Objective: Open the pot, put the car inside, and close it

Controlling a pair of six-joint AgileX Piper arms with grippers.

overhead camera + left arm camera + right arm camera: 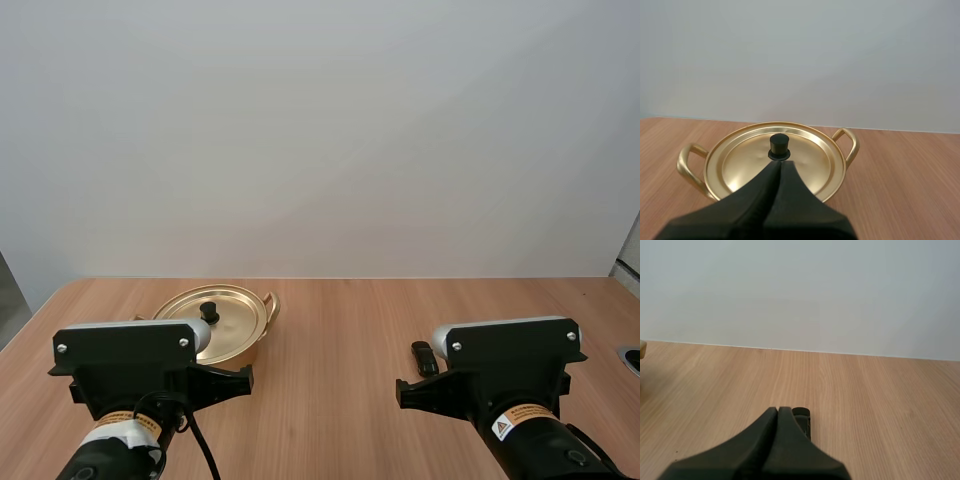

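A gold pot with two loop handles stands on the wooden table at the left, its lid on and topped by a black knob. My left gripper is shut, its fingers together as one dark wedge, with the tips just short of the knob. A small black toy car lies on the table at the right. My right gripper is shut on nothing, and the car peeks out just beyond and beside its tips.
The wooden table stretches bare between the pot and the car. A white wall rises behind its far edge. A dark object sits at the table's right edge.
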